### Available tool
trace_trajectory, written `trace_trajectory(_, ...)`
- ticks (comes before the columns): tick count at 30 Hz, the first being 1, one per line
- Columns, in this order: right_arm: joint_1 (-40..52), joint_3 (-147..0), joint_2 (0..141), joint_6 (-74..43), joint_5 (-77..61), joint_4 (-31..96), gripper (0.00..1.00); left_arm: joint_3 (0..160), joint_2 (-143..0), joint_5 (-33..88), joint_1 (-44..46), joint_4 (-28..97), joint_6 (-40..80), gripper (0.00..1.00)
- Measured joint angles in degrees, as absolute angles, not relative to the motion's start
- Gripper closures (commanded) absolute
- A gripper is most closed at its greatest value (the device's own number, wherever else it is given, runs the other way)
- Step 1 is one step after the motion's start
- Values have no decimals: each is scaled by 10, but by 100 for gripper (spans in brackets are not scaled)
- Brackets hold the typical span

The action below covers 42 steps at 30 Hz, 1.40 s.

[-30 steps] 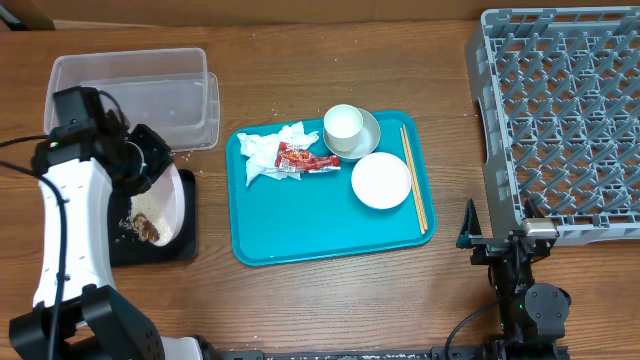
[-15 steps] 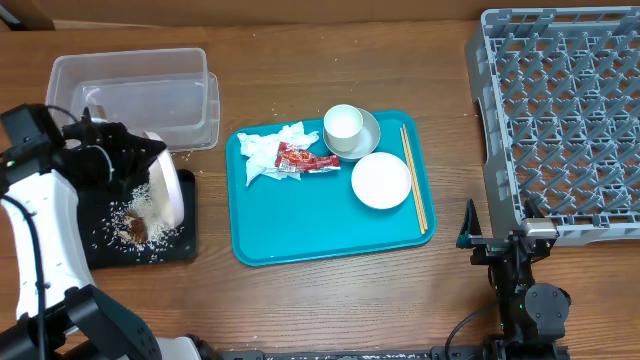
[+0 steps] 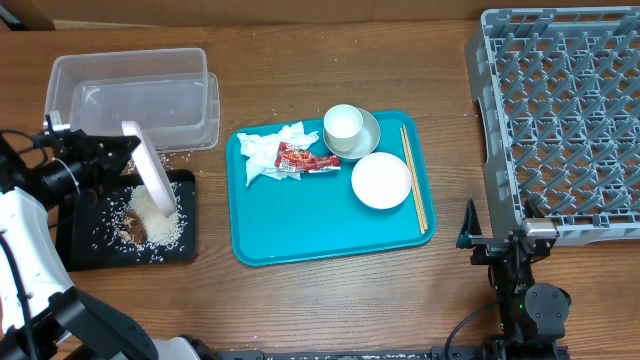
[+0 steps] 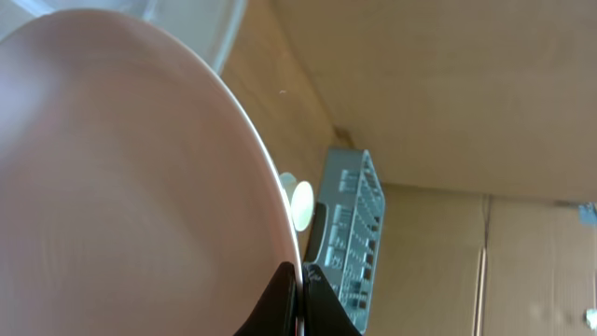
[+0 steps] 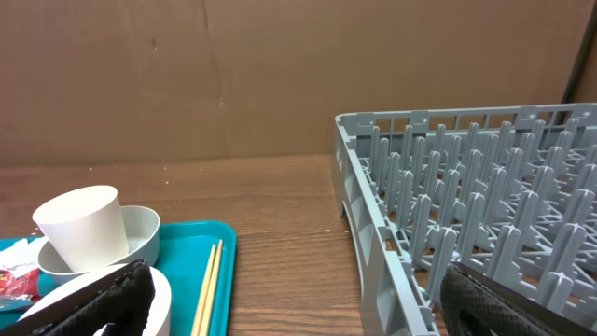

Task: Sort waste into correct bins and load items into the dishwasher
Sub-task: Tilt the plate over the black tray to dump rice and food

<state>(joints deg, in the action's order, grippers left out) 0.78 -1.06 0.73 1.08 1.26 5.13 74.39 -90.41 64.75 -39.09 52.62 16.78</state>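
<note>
Closest to me, at the near right of the counter (image 3: 330, 300), the right pincer (image 5: 294, 289) sits low with its jaws spread wide and nothing between them. It faces the teal tray (image 3: 300, 255) and the near corner of the rack (image 3: 560, 110). I read that as parked until dishes are ready to load.

Over on the left, the left pincer (image 4: 300, 297) is clenched on the rim of the plate (image 3: 150, 180), holding it tipped steeply on edge over the black tray (image 3: 75, 245). I judge the tilt is meant to let food slide off. Rice (image 3: 162, 228) and brown scraps (image 3: 132, 232) lie heaped on that tray right under the plate's lower edge.

Further out, the teal tray carries what is not yet sorted: a crumpled napkin (image 3: 268, 152) with a red wrapper (image 3: 305, 158) touching it, a cup (image 3: 343, 123) in a small bowl, a bowl (image 3: 380, 180), and chopsticks (image 3: 413, 180) along the right rim. Print on the wrapper is too small for me to read.

Beyond the plate stands the clear tub (image 3: 130, 58), with nothing in it that I can see; likely it is for the paper and wrapper. The rack holds no dishes. I find no brand or label anywhere.
</note>
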Motion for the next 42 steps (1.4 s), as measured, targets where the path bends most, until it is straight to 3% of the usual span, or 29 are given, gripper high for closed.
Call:
trace_trajectory(6, 8, -11, 7, 11, 13, 51, 0, 742, -904, 707, -391, 552, 142, 96)
trace_trajectory(23, 8, -11, 7, 11, 13, 51, 0, 740, -904, 673, -391, 619, 114, 96)
trace_trajectory(31, 8, -11, 7, 11, 13, 51, 0, 738, -904, 698, -391, 747, 77, 96)
trace_trajectory(42, 8, -11, 7, 11, 13, 52, 0, 738, -877, 728, -373, 964, -123, 96)
